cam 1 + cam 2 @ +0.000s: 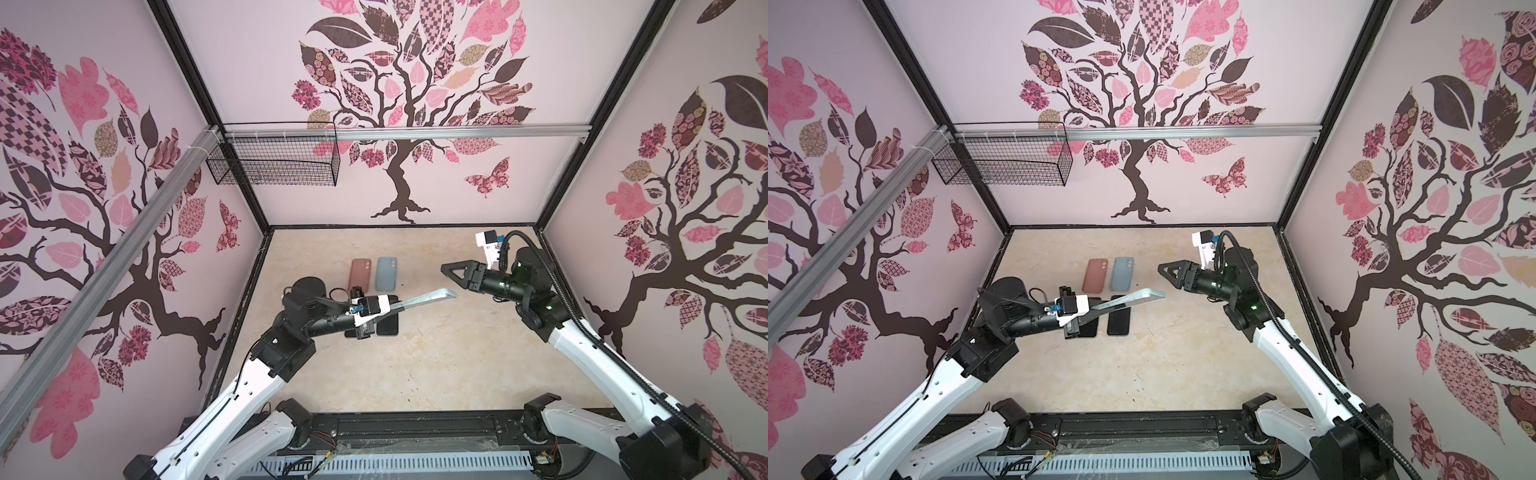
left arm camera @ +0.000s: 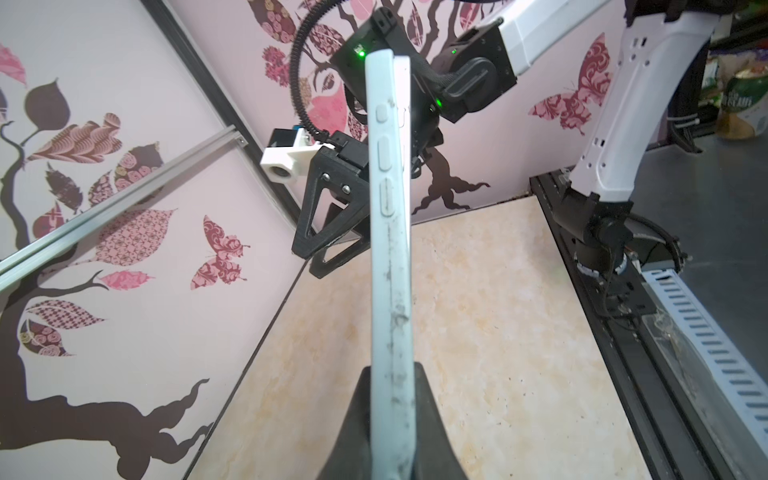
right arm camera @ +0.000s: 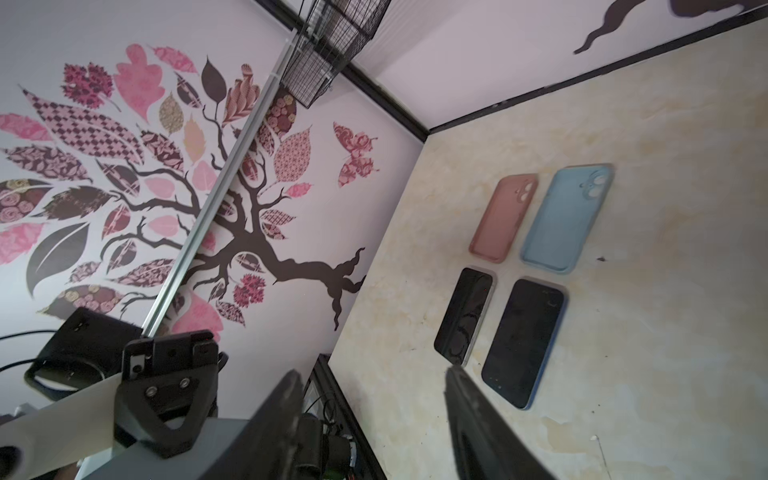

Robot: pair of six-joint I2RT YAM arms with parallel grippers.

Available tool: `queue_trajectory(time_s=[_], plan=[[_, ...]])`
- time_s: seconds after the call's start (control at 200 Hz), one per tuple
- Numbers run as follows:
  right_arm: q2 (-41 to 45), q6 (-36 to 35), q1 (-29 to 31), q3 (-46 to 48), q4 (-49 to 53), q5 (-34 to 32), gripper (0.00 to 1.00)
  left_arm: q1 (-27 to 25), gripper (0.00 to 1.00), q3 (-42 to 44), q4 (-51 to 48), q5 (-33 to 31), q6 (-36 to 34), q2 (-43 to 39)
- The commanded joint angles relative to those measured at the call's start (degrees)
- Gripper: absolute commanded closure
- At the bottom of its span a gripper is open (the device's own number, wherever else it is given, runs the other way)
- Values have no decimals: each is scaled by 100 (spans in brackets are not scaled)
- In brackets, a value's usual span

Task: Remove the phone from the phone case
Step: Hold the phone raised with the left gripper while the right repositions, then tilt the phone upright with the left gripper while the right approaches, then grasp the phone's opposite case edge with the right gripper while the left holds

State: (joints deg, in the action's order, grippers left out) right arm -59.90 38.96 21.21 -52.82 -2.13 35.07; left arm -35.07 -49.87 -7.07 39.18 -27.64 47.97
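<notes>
The left gripper [image 2: 390, 382] is clamped narrow on 1 short end of the cased phone [image 2: 388, 249], its 2 black fingers [image 2: 353, 419] pressed against the 2 broad faces. The cased phone is held in the air above the table [image 1: 436, 365], on edge and slanting up toward the right in both top views [image 1: 428, 300].

In the left wrist view its side is pale bluish white, smeared with dark grime along the middle, and carries 3 raised buttons in a row. At the free end a whiter edge stands just beside the bluish one. I cannot tell whether that is the phone lifting out of its case.

On the table beneath and behind it lie a pink case [image 1: 360, 274] and a blue case [image 1: 386, 272] side by side, with 2 dark phones [image 3: 463, 316] [image 3: 523, 340] face up nearer the robot.

The right gripper [image 3: 374, 372] has its jaws spread wide, with nothing between them. It hangs near the free end of the cased phone, just beyond and above it in a top view [image 1: 1165, 270], not touching. The cased phone lies outside the gap, to 1 side of the fingers.
</notes>
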Motion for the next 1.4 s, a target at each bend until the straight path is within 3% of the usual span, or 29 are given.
queue_trajectory(time_s=[0.0, 0.095, 0.245, 0.445, 0.51, 0.645, 0.825, 1.085, 1.231, 1.396], plan=[[562, -789, 15, 52, 212, -735, 17, 0, 100, 250, 884, -348, 1079, -60], [927, -1022, 15, 262, 185, -1094, 1, 0, 100, 223, 1040, -681, 1927, -5], [1487, -1405, 15, 669, -111, -1545, 0, -4, 100, 171, 1361, -829, 3318, 222], [1648, -2261, 15, 634, -155, -371, 0, -62, 100, -66, 1542, -931, 4696, 572], [1619, -2270, 15, 649, -275, 10, 0, -67, 100, -92, 1594, -1006, 5110, 643], [1418, -1814, 15, 808, -957, 854, 1, -61, 100, 114, 2768, -571, 5716, 808], [1067, -890, 79, 1144, -2396, 1694, 6, -70, 100, 199, 3593, -143, 6050, 947], [796, -870, 718, 1186, -2937, 1505, 7, -230, 100, 194, 3831, 103, 6091, 1000], [618, -304, 779, 1206, -3945, 1468, 9, -365, 100, 121, 3857, 295, 6026, 1078], [317, -26, 805, 902, -4296, 1814, 20, -457, 100, 70, 3880, 403, 6025, 1169]])
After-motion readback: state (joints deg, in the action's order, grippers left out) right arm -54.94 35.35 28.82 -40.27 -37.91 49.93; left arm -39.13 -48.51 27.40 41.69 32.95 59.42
